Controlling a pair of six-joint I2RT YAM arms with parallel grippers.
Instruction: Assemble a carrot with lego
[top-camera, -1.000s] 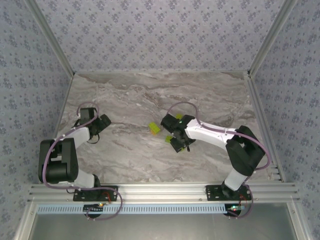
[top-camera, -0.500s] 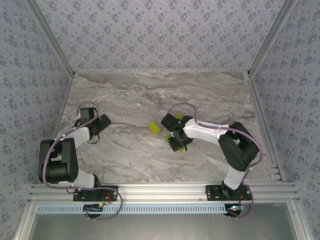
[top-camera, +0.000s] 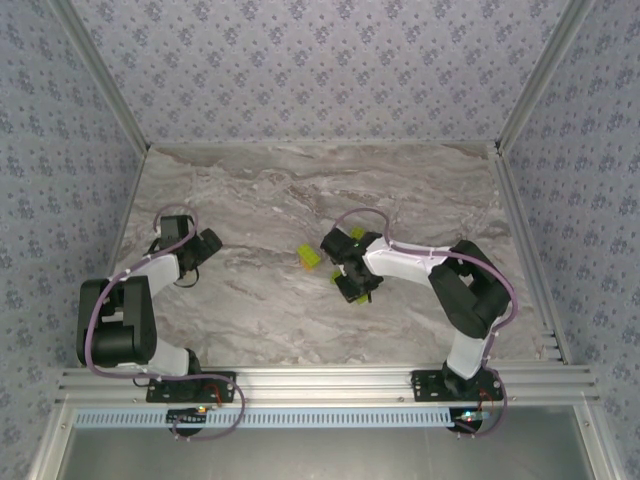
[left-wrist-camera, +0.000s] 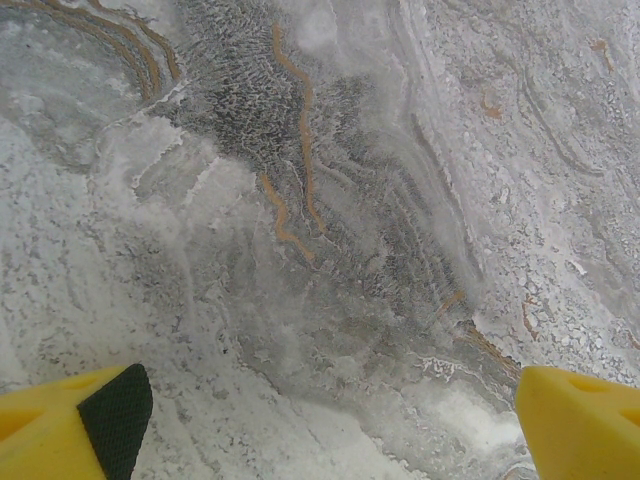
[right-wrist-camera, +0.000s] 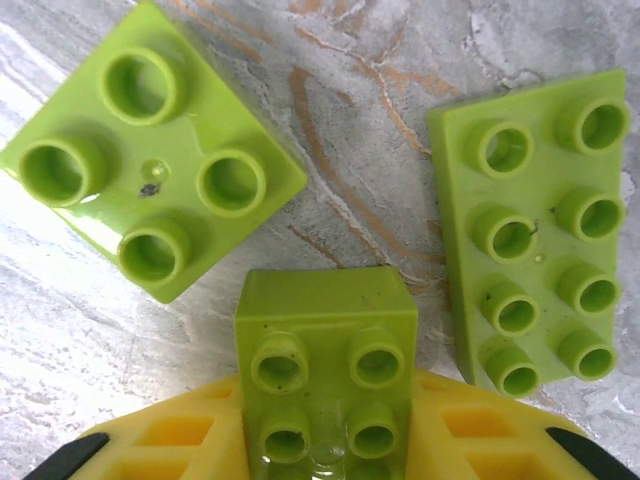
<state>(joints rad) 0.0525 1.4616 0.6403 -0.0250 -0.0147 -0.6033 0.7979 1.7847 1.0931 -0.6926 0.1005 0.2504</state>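
Two grippers hang over the marble tabletop (top-camera: 420, 190); the left gripper (left-wrist-camera: 325, 420) is spread wide above bare stone. Just ahead of the right gripper (right-wrist-camera: 325, 400) lie a long eight-stud lego brick (right-wrist-camera: 540, 240) and, apart from it, a square four-stud brick (right-wrist-camera: 150, 150); clenched between its fingers (right-wrist-camera: 170, 435) is a smaller lime-green brick (right-wrist-camera: 325, 310).

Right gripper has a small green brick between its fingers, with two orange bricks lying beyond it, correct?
No: the right wrist view shows the square brick and the long brick beyond it are lime green, not orange. The small green brick is between the right gripper's fingers.
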